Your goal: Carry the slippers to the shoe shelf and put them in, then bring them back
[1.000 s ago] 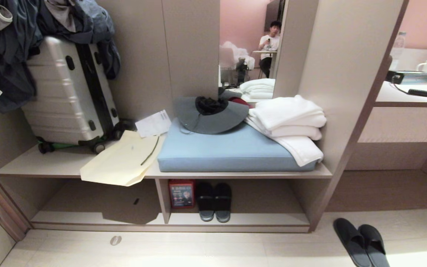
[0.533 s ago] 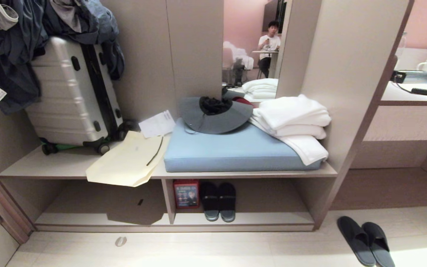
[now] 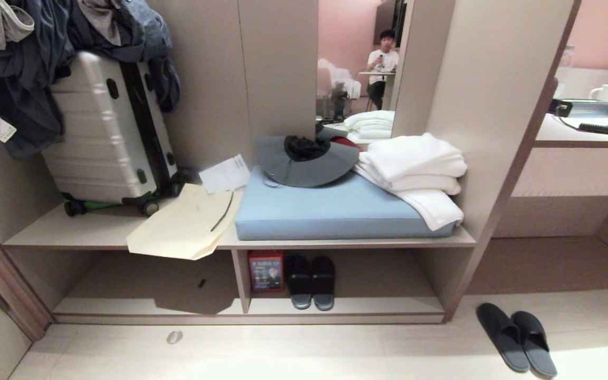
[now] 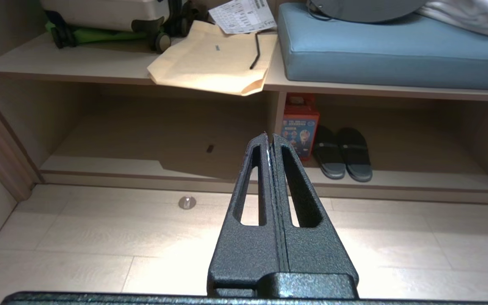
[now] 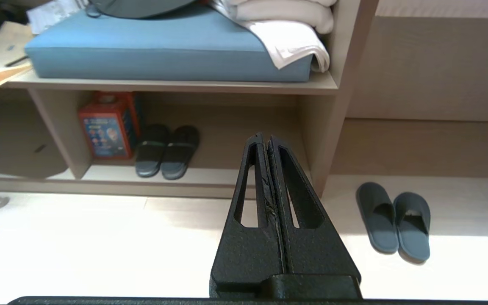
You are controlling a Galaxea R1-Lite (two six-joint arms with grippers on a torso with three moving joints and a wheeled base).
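Shift since earlier: whole head view has slid a little, so the camera has moved. Nothing on the shelf or floor has changed place.
Slippers: the slippers [image 3: 516, 338] lie side by side on the floor, outside the shoe shelf [image 3: 362, 318] and to the right of its right end panel, toes towards the wall.
Shoe shelf contents: another dark pair with paler grey tips [image 3: 312, 282] and a red box [image 3: 266, 271] stand in its right compartment, just right of the upright divider [image 3: 241, 282]. The left compartment holds only a small dark scrap.
Left gripper: left gripper [image 4: 268, 136] hangs over the floor in front of the shoe shelf, fingers pressed together, holding nothing.
Right gripper: right gripper [image 5: 265, 136] hangs likewise, nearer the shelf's right end, fingers pressed together, empty.
Step in hand: by my reading, the approach; neither slipper is picked up yet.
Next move: probably turn right of the shoe shelf towards the slippers, bend low, spread the fingers and take a slipper by its black band, leaving the shelf pair alone.
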